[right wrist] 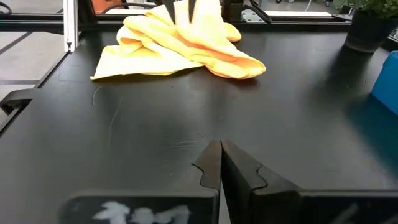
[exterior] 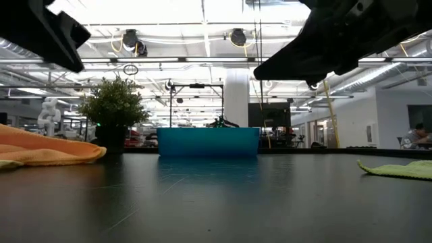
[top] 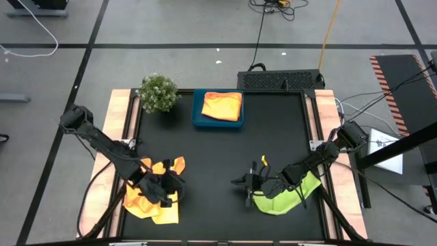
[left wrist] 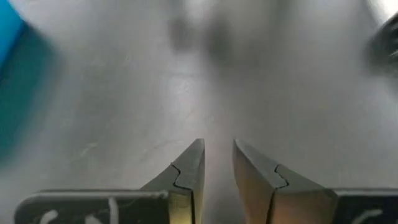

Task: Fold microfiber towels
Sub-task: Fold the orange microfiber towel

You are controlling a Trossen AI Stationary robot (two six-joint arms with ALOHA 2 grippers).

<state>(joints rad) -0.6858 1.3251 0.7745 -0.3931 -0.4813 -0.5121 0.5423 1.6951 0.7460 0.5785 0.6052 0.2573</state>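
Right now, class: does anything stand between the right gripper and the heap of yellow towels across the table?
Nothing visible does. Bare black tabletop lies between the shut right gripper and the yellow towels; the left gripper hangs over that heap.

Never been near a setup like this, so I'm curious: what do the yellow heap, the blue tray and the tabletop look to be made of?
The yellow heap looks like soft, matte cloth: it slumps in loose folds with rounded edges. The blue tray seems to be smooth, rigid plastic, judging by its straight, even-coloured wall, though that is a guess. The tabletop appears to be a hard black sheet with a dull sheen, marked by fine scratches.
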